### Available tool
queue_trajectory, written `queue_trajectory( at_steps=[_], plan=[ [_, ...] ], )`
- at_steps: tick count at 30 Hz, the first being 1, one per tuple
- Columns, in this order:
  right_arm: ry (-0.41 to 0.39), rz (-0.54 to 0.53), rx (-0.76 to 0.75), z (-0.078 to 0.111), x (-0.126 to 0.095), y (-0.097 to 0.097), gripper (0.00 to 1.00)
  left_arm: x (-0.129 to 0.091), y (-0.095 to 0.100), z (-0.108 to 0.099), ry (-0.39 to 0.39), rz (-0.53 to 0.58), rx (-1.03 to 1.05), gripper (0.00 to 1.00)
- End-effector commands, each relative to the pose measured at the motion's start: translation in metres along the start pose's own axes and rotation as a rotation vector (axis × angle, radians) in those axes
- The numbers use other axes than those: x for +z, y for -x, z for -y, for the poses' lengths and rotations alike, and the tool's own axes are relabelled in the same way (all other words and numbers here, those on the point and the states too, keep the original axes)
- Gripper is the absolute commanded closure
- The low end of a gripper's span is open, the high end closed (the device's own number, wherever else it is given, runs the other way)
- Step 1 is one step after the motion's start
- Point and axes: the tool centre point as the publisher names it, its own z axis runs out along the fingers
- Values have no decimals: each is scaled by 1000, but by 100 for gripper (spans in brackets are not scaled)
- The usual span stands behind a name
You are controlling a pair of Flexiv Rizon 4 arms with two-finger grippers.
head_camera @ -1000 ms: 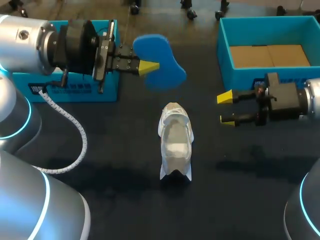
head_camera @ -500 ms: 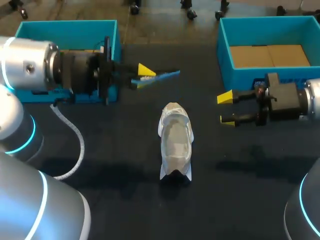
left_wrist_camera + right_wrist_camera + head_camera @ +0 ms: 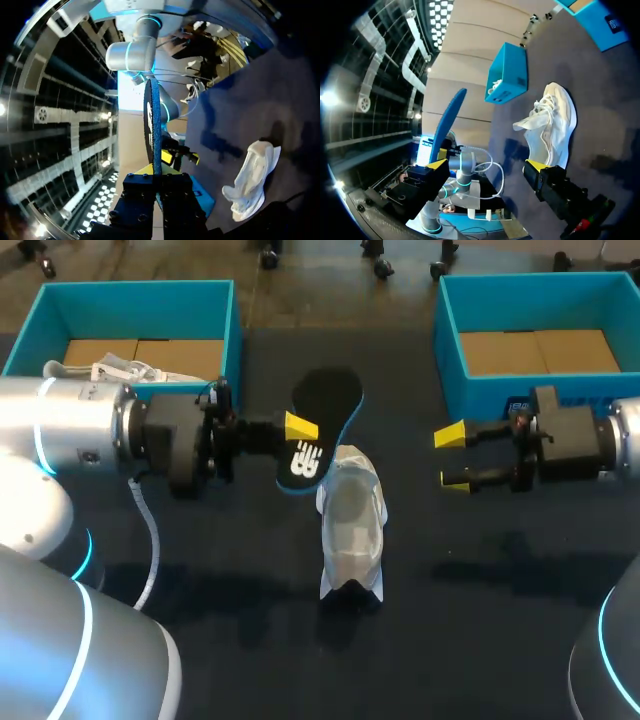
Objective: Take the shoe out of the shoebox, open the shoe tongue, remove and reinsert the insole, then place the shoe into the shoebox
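Note:
A white shoe [image 3: 351,525] lies on the dark table in mid-view, its opening facing up. My left gripper [image 3: 300,427] is shut on the insole [image 3: 326,400], black side up with a white logo and a blue edge, which overlaps the shoe's far end. In the left wrist view the insole [image 3: 152,125] stands edge-on between the fingers of my left gripper [image 3: 154,171], with the shoe [image 3: 252,180] on the table beside it. My right gripper [image 3: 455,455] is open and empty to the right of the shoe. From the right wrist, the shoe [image 3: 550,129] and the insole [image 3: 446,126] lie ahead of my right gripper [image 3: 487,165].
A blue shoebox [image 3: 227,315] at the back left holds a white item [image 3: 122,370] on its cardboard floor. A second blue shoebox [image 3: 450,340] stands at the back right, close behind my right gripper. The dark table runs bare in front of the shoe.
My left gripper has rolled the insole over, from blue side up through edge-on to black side up. It has also brought the insole down and nearer, to the shoe. The right arm kept still.

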Motion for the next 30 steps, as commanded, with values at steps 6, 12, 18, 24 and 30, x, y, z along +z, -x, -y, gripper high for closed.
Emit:
queue_trajectory(
  at_steps=[6,12,18,24,30],
  plan=[
    [1,3,0,0,2,0,0,0,-4,5,33,56,386,100],
    [1,3,0,0,2,0,0,0,-4,5,33,56,386,100],
    [1,22,11,-5,14,-2,0,4,-16,9,70,39,340,100],
    [15,13,8,-10,27,-16,0,13,-45,15,118,-19,321,100],
    [11,35,-7,-13,38,-27,0,22,-63,19,134,-34,300,100]
  ],
)
